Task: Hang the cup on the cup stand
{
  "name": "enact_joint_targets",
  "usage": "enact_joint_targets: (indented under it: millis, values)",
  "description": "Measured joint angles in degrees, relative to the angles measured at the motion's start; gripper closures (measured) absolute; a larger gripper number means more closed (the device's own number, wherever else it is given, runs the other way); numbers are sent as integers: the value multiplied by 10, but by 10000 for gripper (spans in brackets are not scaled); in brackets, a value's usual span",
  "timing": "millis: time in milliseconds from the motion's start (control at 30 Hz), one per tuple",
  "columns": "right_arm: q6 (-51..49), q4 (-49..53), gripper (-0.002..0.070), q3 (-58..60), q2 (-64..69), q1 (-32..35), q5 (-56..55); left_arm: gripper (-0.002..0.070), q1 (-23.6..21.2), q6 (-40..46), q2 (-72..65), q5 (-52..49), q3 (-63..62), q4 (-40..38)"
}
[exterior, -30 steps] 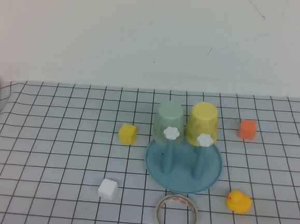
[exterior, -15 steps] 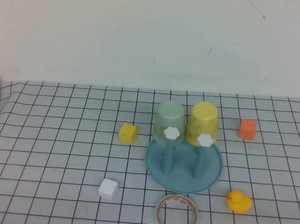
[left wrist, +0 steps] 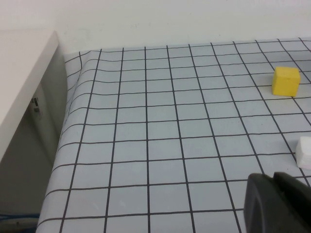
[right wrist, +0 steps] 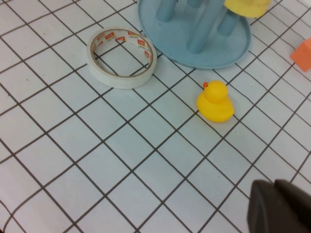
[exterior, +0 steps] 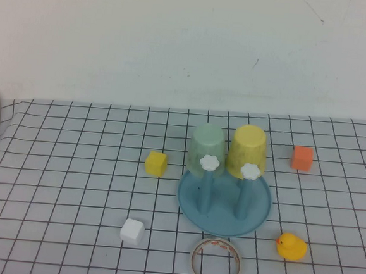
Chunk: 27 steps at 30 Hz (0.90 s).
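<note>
Now two cups (exterior: 247,151) cap seemingly four-pegged cup stand (exterior: 222,224); left hand (left wrist: 277,204), right hand (right wrist: 279,206) closed, empty.

Not much of the robot on show here tbh. The left gripper (left wrist: 277,204) is just a chunky matte black block with rounded corners and a thin seam down the middle, fingers pressed together. The right gripper (right wrist: 282,208) looks the same: dark, near-black plastic, smooth, same narrow seam. Can't spot any cables, screws or markings on either.
</note>
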<state>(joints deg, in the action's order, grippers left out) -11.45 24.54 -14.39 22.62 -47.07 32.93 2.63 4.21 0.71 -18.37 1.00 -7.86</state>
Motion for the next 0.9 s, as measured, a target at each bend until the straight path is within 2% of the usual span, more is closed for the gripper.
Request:
enact_joint_targets:
  millis: [400,467,567,767,900]
  values:
    - [0,0,678,0,-9,1,1,676,0,-2,1,0,0,-1]
    - [0,-1,678,0,-32,17,0,676,0,-2,1,0,0,-1]
    - [0,-1,678,0,-76,82,0,676,0,-2,1,0,0,-1]
    - [-3,7,678,0,-174,290,-3,676,0,-2,1,0,0,-1]
    - [-44,7,678,0,-223,417,-4,676,0,-2,1,0,0,-1]
